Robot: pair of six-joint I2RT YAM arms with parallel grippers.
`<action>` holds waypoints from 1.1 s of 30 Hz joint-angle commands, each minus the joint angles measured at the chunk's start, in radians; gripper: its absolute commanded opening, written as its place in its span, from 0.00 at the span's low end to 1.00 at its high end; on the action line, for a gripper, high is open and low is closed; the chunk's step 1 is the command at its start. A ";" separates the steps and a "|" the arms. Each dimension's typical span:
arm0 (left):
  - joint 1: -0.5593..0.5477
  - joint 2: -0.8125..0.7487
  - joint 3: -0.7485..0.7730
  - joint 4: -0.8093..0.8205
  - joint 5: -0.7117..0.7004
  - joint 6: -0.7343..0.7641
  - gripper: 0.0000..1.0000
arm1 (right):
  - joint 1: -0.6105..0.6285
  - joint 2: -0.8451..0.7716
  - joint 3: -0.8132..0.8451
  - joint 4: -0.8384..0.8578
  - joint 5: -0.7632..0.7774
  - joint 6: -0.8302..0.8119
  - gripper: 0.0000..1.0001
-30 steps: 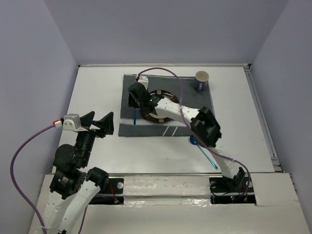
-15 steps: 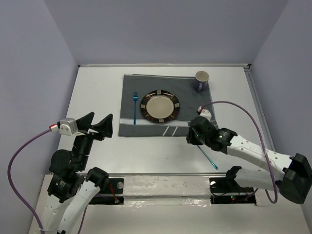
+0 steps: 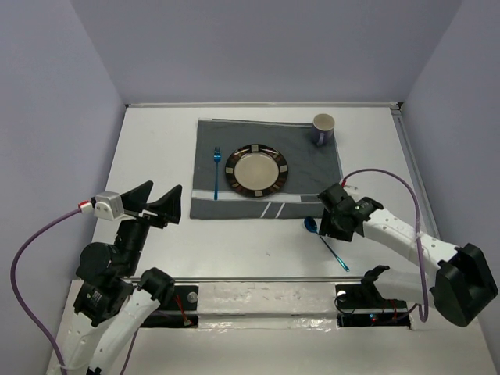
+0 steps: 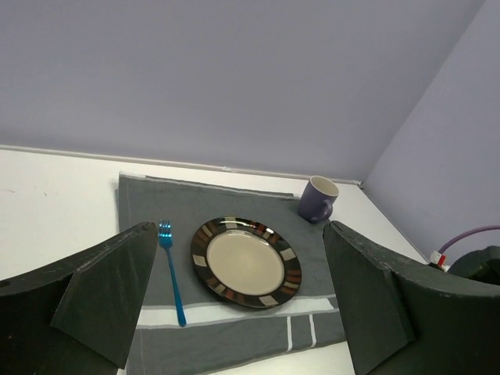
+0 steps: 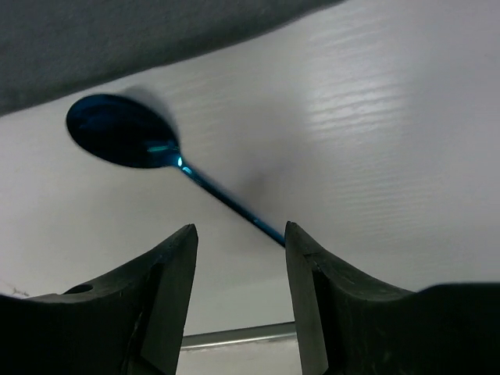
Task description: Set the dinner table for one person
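- Left fingers (image 4: 109,289): spread wide, holding nothing, above the white worktop (image 3: 156,148) at its 8 o'clock.
- Right fingers (image 5: 168,289): partly open, straddling the spoon (image 5: 125,133) handle, not gripping.
- Spoon lies on the worktop, 5 o'clock of mat (image 3: 312,168).

The blue spoon (image 5: 125,141) lies on the dinner table (image 5: 375,117), its handle running between the parted fingers of the right pincer (image 5: 241,234).

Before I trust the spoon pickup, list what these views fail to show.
Right wrist view: handle end of the spoon, hidden behind a finger of the right gripper.
Top view: fingertips of the right gripper, covered by its own wrist, so spoon contact cannot be told.
Left wrist view: near corners of the placemat, behind fingers of the left gripper; the spoon does not show.
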 commanded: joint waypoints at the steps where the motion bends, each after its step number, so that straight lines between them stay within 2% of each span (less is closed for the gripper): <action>1: -0.013 -0.014 0.006 0.020 -0.034 0.020 0.98 | -0.095 0.057 0.060 0.062 -0.099 -0.191 0.53; 8: -0.016 -0.024 0.007 0.014 -0.051 0.022 0.98 | -0.104 0.198 0.076 0.100 -0.217 -0.291 0.53; 13: -0.018 -0.015 0.007 0.011 -0.051 0.020 0.98 | -0.104 0.264 0.071 0.137 -0.241 -0.313 0.50; 15: -0.018 -0.015 0.007 0.013 -0.050 0.020 0.98 | -0.104 0.284 0.071 0.148 -0.221 -0.314 0.46; 18: -0.017 -0.012 0.007 0.014 -0.047 0.020 0.98 | -0.104 0.321 0.077 0.171 -0.243 -0.319 0.29; 19: -0.016 -0.009 0.007 0.013 -0.047 0.020 0.98 | -0.104 0.330 0.077 0.177 -0.251 -0.321 0.13; 22: -0.020 -0.009 0.007 0.014 -0.047 0.019 0.98 | -0.104 0.338 0.065 0.189 -0.274 -0.307 0.00; 28: -0.020 0.015 0.006 0.025 -0.042 0.017 0.98 | -0.104 0.214 0.045 0.168 -0.287 -0.288 0.00; 32: -0.021 0.028 0.006 0.025 -0.040 0.016 0.98 | -0.104 0.131 0.123 0.093 -0.275 -0.308 0.00; 33: -0.021 0.032 0.006 0.026 -0.037 0.016 0.98 | -0.104 0.128 0.190 0.079 -0.237 -0.331 0.00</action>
